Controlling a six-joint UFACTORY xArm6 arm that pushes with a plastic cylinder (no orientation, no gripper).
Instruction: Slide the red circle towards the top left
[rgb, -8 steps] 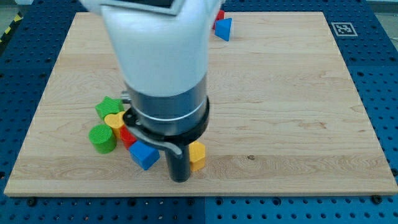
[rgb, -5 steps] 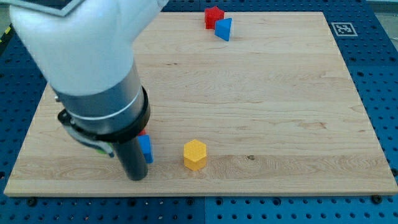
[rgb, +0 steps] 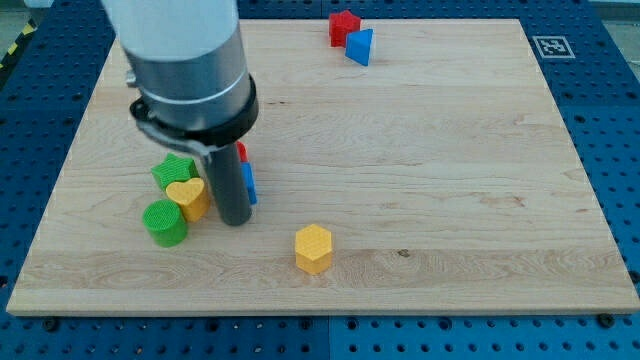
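Note:
A sliver of red (rgb: 242, 152), probably the red circle, shows at the rod's right edge; the rest is hidden behind the rod. A blue block (rgb: 249, 184) sits just below it, also half hidden. My tip (rgb: 235, 222) rests on the board between the yellow heart (rgb: 187, 196) on its left and the blue block on its right, close against both. The tip is just below the red sliver in the view.
A green star (rgb: 172, 170) and a green cylinder (rgb: 164, 222) sit left of the tip. A yellow hexagon (rgb: 313, 248) lies to the lower right. A red star (rgb: 344, 27) and a blue triangle (rgb: 360, 46) sit at the view's top. The wooden board (rgb: 450, 180) ends at blue pegboard.
The arm swung left, then moved up the view. The blue block and the red piece went up with the rod. The green and yellow blocks on the left show again.

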